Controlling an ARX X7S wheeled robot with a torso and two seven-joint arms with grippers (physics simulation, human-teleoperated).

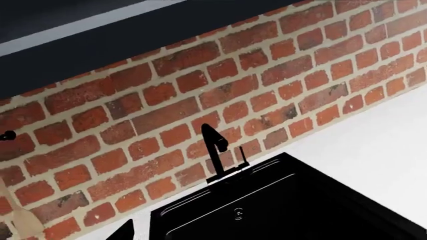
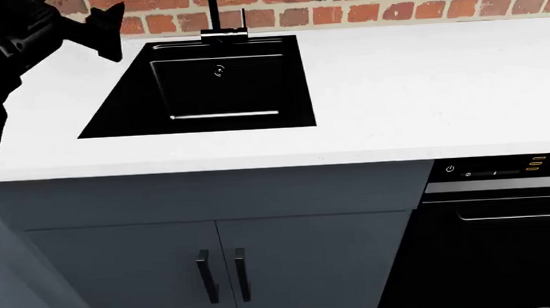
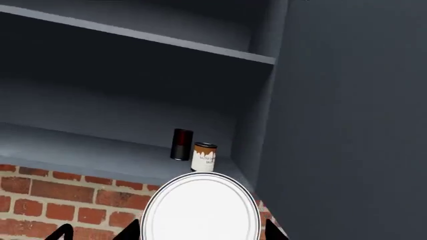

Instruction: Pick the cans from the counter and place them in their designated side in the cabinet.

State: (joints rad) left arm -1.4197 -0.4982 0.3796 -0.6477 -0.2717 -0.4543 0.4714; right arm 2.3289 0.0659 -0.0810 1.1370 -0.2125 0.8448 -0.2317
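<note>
In the right wrist view my right gripper (image 3: 203, 234) is shut on a can (image 3: 200, 210). Only its round white end faces the camera, with a black fingertip (image 3: 272, 231) on each side. Beyond it is the open cabinet (image 3: 267, 100). A white and brown labelled can (image 3: 204, 156) stands upright on its lower shelf (image 3: 80, 150), near the right wall. A dark red can (image 3: 181, 144) stands just behind it to the left. My left gripper (image 2: 116, 32) hangs open and empty above the counter (image 2: 403, 84), left of the sink (image 2: 196, 87). No cans show on the counter.
A black tap (image 2: 213, 9) stands behind the sink against the brick wall (image 1: 220, 95). The cabinet has a second shelf (image 3: 133, 32) higher up. Below the counter are grey doors with black handles (image 2: 223, 273) and a black oven (image 2: 491, 234) at the right.
</note>
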